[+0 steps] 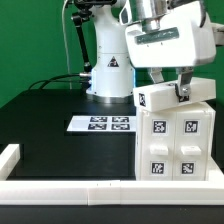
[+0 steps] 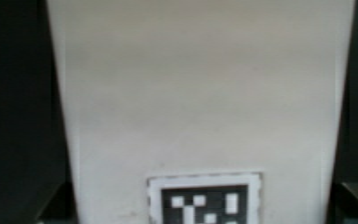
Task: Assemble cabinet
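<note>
The large white plastic box-shaped cabinet [image 1: 176, 133] with square black-and-white tags on its faces stands upright on the black table [image 1: 55, 120], at the exterior view's right and close to the low white border rail [image 1: 70, 187] that runs along the near edge of the table. The two-finger gripper [image 1: 172, 92] of the white robot arm [image 1: 160, 40] comes down from above to the top of the cabinet; the fingers hold a small tilted white block [image 1: 153, 98] that carries a tag. The fingers are clamped on the top part. In the wrist view the top face of the white block fills almost the whole picture, with one tag [image 2: 202, 200] near its end, and the fingers are not clearly seen there. The thin flat marker board [image 1: 102, 124] with its tags lies on the table at the exterior view's left of the cabinet, near it but not touching.
</note>
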Robot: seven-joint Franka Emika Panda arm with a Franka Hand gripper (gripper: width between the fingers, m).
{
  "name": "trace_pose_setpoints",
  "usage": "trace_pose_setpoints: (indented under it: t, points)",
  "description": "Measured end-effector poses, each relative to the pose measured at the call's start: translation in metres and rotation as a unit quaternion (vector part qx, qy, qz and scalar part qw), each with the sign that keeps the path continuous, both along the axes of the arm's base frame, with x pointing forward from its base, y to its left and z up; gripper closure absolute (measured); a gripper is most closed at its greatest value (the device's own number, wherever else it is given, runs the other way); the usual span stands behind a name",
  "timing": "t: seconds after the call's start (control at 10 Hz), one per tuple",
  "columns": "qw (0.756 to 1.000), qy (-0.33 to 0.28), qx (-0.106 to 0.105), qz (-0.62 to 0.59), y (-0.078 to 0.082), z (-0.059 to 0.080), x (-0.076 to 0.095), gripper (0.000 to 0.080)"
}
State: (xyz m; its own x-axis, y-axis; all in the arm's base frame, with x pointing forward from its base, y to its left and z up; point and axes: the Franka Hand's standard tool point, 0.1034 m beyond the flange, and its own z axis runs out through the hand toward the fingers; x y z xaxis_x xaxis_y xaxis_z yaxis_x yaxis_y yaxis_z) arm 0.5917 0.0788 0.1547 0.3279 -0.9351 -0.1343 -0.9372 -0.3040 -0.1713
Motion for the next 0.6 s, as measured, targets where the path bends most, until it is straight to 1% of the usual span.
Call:
trace_pose_setpoints:
  t: [0.2, 0.3, 0.5, 0.6]
  points:
    - [0.998, 0.012, 0.009, -0.063, 0.0000, 0.0000, -0.0001, 0.0239]
    - [0.993, 0.021, 0.018, -0.112, 0.0005, 0.0000, -0.0001, 0.0239]
    - [0.984, 0.033, 0.027, -0.172, 0.0007, -0.0001, -0.0002, 0.0239]
    - [0.974, 0.042, 0.037, -0.217, 0.0011, 0.0000, -0.0001, 0.0239]
